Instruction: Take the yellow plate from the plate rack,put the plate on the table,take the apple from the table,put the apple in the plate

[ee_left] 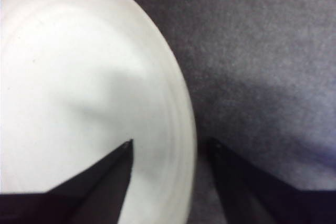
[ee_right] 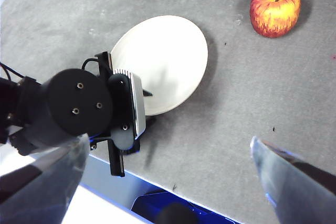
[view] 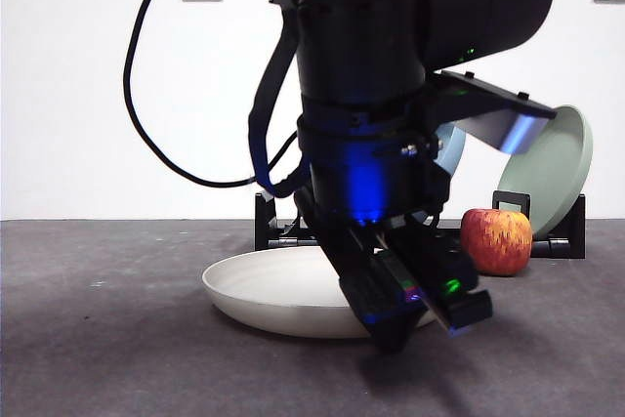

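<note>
Nearest to the front camera, the left gripper (view: 415, 305) is seen low over the table (view: 107, 339), at the near rim of the yellow plate (view: 283, 290). Its two black jaws are spread apart, one over the plate's rim and one over the bare table, and nothing is held between them. The plate is laid flat on the table, a little in front of the plate rack, so the first half of the job looks done.

The apple (view: 497, 240) is left untouched on the table, beside the plate and just in front of the plate rack (view: 562, 236) along the far edge. It must still be picked up and put in the plate. A green plate (view: 552, 168) and a blue plate (view: 452, 148) are kept in the rack.

The left arm is bent steeply down. The right gripper (ee_right: 168, 182) is held high above the table, wide open and empty.
</note>
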Available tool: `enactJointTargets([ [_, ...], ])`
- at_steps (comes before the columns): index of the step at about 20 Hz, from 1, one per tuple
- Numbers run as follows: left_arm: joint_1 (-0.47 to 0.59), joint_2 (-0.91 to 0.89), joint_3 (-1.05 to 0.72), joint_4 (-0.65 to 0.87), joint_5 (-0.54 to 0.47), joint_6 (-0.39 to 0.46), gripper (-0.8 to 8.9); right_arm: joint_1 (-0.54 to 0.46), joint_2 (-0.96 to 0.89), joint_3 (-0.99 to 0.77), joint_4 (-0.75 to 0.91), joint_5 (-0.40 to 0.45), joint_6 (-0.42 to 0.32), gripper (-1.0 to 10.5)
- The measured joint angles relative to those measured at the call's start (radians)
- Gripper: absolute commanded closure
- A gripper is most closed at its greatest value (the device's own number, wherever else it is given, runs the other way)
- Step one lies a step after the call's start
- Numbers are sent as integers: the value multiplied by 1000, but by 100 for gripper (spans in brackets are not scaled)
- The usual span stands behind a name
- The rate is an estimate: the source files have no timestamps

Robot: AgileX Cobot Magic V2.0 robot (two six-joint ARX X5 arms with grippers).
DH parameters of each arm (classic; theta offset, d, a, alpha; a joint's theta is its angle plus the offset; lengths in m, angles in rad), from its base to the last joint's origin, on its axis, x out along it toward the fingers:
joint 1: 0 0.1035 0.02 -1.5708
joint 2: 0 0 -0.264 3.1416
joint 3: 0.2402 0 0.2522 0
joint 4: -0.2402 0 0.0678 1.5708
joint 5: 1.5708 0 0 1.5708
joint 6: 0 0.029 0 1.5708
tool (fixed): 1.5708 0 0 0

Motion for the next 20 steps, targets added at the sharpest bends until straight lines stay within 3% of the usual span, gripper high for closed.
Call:
enactJointTargets([
  [6,-3,-128,68,-129,34,-45,529,0,11,0,15,10,0,257],
  [9,-3,-287,158,-173,160,-119,530,0,56,0,79,79,0,255],
  [13,-3,-497,242,-265,333,-194,530,0,194,2,233,90,12,254],
  [20,-3,-806,303,-359,340,-249,530,38,562,2,502,158,19,221],
])
